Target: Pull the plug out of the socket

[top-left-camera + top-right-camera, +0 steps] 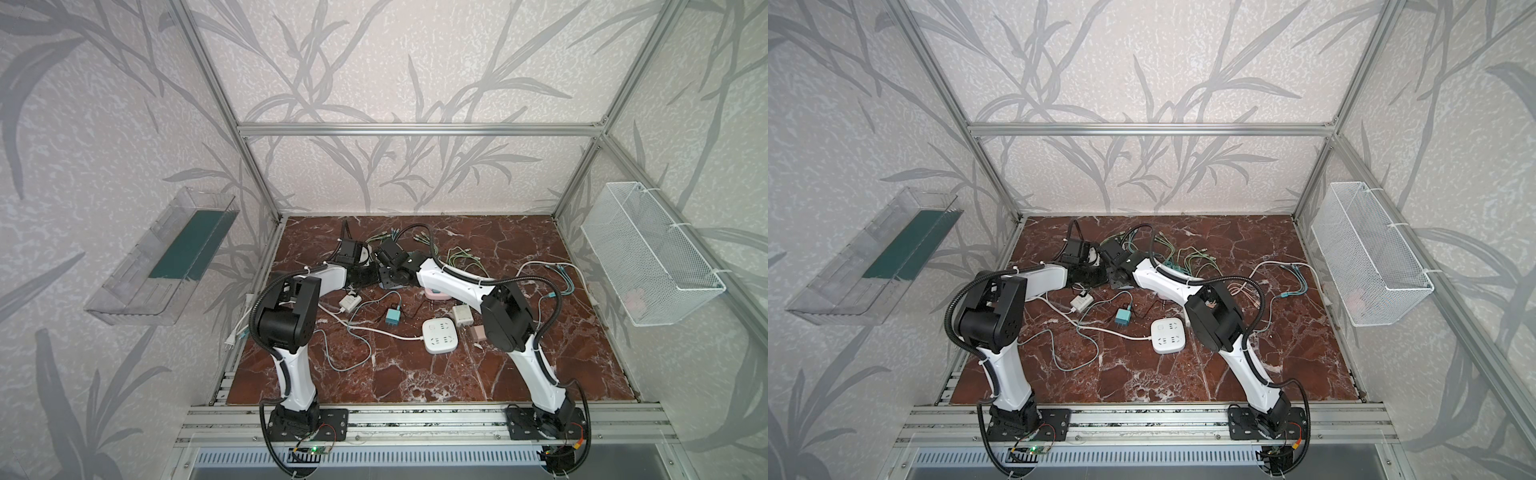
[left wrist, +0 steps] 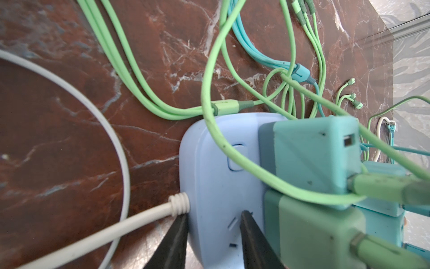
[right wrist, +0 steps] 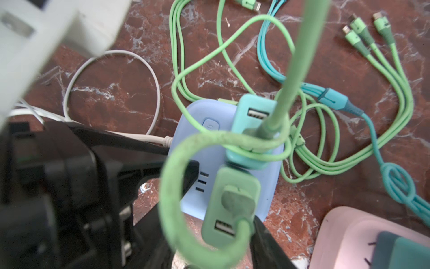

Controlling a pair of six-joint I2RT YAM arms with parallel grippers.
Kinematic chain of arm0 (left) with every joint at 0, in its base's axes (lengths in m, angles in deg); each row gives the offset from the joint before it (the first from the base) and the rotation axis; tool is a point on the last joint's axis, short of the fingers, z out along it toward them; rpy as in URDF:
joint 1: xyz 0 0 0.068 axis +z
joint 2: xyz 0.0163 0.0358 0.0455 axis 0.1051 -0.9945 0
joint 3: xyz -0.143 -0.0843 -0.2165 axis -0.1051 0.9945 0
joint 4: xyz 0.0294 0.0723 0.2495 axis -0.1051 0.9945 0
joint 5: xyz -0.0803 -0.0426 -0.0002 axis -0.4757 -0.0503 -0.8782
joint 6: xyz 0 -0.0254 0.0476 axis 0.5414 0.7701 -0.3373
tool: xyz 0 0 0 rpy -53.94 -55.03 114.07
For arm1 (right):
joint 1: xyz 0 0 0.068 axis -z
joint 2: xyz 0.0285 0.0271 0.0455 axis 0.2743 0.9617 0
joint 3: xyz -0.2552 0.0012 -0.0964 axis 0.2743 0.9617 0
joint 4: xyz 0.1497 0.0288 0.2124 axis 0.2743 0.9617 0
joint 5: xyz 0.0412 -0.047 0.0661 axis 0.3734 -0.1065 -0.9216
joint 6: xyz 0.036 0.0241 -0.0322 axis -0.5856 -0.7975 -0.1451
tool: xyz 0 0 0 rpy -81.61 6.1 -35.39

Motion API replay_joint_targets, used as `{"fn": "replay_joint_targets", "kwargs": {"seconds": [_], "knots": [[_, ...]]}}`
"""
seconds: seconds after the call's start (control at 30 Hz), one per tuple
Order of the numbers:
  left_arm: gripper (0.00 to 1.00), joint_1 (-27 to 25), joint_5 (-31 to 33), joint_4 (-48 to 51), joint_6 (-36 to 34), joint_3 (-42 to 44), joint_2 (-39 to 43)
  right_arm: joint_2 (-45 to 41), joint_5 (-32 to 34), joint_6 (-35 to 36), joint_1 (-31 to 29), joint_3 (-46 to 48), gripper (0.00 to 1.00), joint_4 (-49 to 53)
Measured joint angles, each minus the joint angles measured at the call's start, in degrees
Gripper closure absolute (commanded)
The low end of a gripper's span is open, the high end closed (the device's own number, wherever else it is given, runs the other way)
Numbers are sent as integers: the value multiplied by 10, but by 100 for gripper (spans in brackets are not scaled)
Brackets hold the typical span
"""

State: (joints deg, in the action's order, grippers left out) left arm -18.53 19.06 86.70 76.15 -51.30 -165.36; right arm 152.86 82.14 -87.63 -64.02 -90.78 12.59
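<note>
Firmly, left gripper [image 2: 214,215] clamps socket [image 2: 209,186] with two plugs [image 3: 235,179]; right gripper [image 3: 210,223] gapes around one.

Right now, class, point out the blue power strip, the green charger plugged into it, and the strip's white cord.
blue power strip [image 2: 209,186]: left wrist view, bare top face.
green charger [image 3: 229,174]: right wrist view, face above its cable plug.
white cord [image 2: 179,204]: left wrist view, ribbed strain relief.

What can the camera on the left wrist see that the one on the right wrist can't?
Only the left wrist view shows the table's far edge and the wall beyond. Only the right wrist view shows a pink power strip and a blurred white block. Both show the pale blue power strip, pinched by the left claw, with a green adapter and a teal adapter plugged in.
</note>
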Motion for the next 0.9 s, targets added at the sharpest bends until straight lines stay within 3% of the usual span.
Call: {"fn": "replay_joint_targets", "kwargs": {"seconds": [0.27, 0.57, 0.9], "knots": [[62, 0, 0, 0, 0, 0, 0, 29, 15, 10, 7, -75, 56, 30], [61, 0, 0, 0, 0, 0, 0, 63, 26, 14, 11, -111, 57, 71], [62, 0, 0, 3, 0, 0, 0, 73, 29, 7, 11, -120, 73, 87]]}}
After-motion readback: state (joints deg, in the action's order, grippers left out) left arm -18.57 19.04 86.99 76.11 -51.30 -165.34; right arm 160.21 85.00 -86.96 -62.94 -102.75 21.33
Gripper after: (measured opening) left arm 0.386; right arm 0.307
